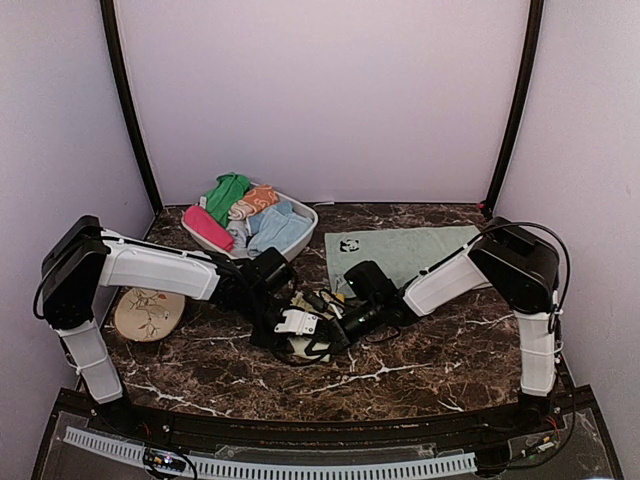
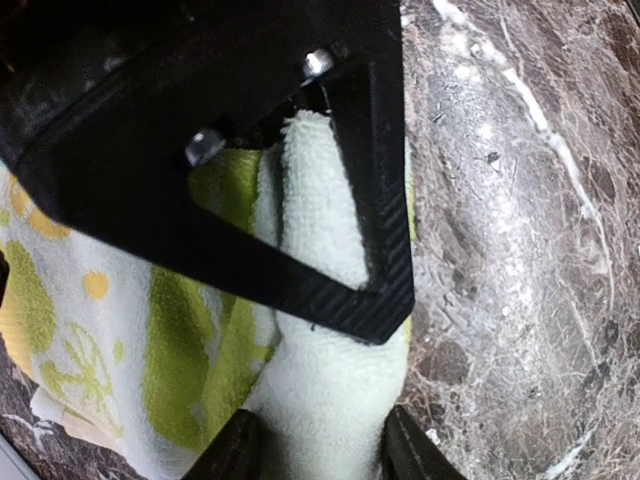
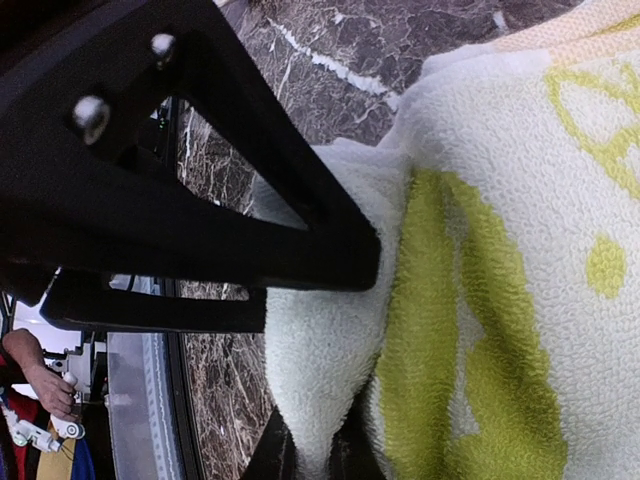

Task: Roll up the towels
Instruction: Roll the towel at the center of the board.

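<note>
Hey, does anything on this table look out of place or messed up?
Nothing spilled or damaged. Only a patterned plate at the left edge of the table seems unrelated to towels. The yellow towel is bunched between the left pincer and right pincer, and the mint towel lies flat.

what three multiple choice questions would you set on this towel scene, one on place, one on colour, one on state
1. Where is the mint towel? A) over a chair B) flat on the table, right of centre C) on a hook
2. What colours are the shapes on the patterned towel? A) yellow and lime B) navy C) red
3. How is the left gripper? A) wide open B) closing on a fold of the patterned towel C) shut on a spoon
Answers: 1 B, the top view shows it spread on the marble; 2 A, the right wrist view shows lime and yellow on white; 3 B, its fingers are closing on the fold in the left wrist view.
</note>
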`<state>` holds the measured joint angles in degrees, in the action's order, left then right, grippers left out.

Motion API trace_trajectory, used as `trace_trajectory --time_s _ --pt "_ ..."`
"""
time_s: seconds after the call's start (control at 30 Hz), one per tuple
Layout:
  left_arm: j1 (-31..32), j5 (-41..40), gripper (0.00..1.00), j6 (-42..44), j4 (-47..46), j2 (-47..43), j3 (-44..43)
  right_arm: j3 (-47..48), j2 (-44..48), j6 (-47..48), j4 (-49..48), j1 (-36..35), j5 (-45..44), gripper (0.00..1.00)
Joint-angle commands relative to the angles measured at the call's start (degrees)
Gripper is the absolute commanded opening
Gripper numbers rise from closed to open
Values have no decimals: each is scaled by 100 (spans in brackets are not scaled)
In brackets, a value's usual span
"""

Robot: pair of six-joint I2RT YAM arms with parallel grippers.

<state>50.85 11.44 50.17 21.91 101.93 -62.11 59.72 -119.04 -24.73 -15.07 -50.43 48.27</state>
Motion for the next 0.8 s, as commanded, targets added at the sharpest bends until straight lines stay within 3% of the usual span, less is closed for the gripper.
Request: trace_trajectory --time_s 0.0,0.1,0.17,0.3,0.37,0.6,0.77 --pt "-14 -211 43 -79 -104 162 13 -95 -90 -5 146 42 121 0" --pt "-30 -248 39 -51 -91 307 -29 -128 -56 3 145 42 149 0" --pt "-82 -148 32 -93 55 435 -113 -219 8 -66 -25 63 135 6" --pt "-398 480 10 -340 462 551 -309 -830 493 -381 -1232 157 -104 30" --pt "-548 816 0 -451 685 579 -381 -1139 825 -438 -1759 256 -336 36" --pt "-690 1677 0 -734 1509 746 -713 -1868 1729 -111 -2292 439 -1192 51" --pt "-697 2114 0 -755 2219 780 -955 -2557 2881 963 -2013 205 -2993 56"
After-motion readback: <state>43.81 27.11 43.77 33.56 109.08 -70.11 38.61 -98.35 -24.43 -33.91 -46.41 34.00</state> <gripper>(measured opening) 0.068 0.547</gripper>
